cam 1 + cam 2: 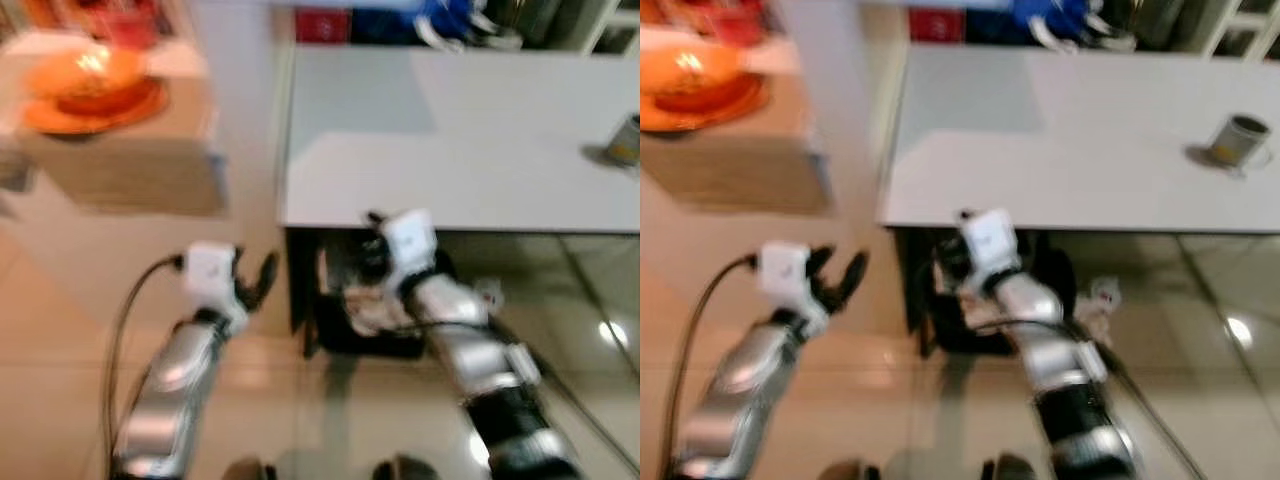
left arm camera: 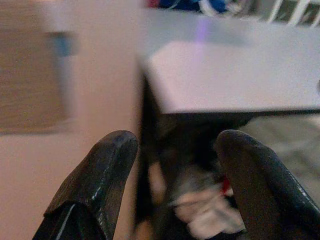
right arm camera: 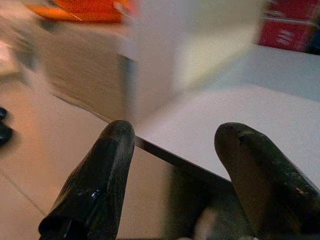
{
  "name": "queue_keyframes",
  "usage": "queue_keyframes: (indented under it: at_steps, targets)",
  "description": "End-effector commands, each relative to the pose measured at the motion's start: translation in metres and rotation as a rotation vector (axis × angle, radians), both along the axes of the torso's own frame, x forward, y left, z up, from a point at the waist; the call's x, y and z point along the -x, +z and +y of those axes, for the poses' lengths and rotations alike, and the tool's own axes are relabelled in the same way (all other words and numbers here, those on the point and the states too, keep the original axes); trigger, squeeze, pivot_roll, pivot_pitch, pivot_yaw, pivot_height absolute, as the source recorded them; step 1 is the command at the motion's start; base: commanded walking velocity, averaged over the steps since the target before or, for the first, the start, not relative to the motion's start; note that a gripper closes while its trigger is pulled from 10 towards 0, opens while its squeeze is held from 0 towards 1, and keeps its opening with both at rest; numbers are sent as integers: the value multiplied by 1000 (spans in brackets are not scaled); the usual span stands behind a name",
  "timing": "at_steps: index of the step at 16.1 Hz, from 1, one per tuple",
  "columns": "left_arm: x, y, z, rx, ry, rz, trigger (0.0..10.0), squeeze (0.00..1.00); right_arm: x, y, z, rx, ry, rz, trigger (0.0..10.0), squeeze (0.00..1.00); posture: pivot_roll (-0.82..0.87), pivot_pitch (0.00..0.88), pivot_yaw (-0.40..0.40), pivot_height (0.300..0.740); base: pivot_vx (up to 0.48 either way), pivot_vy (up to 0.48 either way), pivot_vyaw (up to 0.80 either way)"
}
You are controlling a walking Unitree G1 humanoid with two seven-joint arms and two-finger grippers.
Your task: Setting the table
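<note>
The orange round plates (image 1: 88, 90) sit on the low wooden stand (image 1: 130, 160), off to the robot's left, away from the white flat table (image 1: 460, 140). The left gripper (image 1: 255, 285) is nearer to them. Both it and the right gripper (image 3: 175, 150) are wide apart, holding nothing.

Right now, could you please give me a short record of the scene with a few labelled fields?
Table: white table ahead, slightly to the robot's right.
On table: a mug near its far right edge.
Left side: orange dishes on a wooden cabinet.
Left gripper: empty, jaws apart, over the tiled floor.
Right gripper: empty, jaws apart, at the table's near edge.
Image: blurred.
</note>
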State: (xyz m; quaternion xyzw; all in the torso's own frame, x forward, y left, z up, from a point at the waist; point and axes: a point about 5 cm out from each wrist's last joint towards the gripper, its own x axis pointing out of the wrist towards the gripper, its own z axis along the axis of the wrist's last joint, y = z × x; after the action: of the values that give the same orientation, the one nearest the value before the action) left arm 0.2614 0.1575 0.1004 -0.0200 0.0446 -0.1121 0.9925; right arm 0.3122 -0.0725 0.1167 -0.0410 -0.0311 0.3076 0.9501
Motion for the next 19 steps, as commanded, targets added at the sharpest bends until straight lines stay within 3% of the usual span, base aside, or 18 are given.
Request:
queue_keyframes:
  at_steps: [1, 6, 12, 16, 19]
  targets:
    - [-1, 1, -6, 3, -15, -12, 10000, 0, -3, -1, -10, 20, -37, -9, 10000, 0, -58, 84, 9, 740, 0, 480, 0]
    - [-3, 4, -8, -4, -25, -27, 10000, 0, -6, 1, -9, 7, -41, -16, 10000, 0, -52, 71, 4, 740, 0, 480, 0]
    - [-7, 17, -8, 5, -20, -94, 10000, 0, -15, 19, -8, -48, -76, -62, 10000, 0, -51, 63, -1, 740, 0, 480, 0]
    - [-5, 37, -3, 23, 1, -193, 10000, 0, -18, 33, -7, -134, -74, -67, 10000, 0, -46, 66, 0, 740, 0, 0, 200]
    - [-6, 61, -3, 34, -22, -288, 10000, 0, -22, 54, -9, -283, -70, -93, 10000, 0, -44, 68, 4, 740, 480, 0, 533]
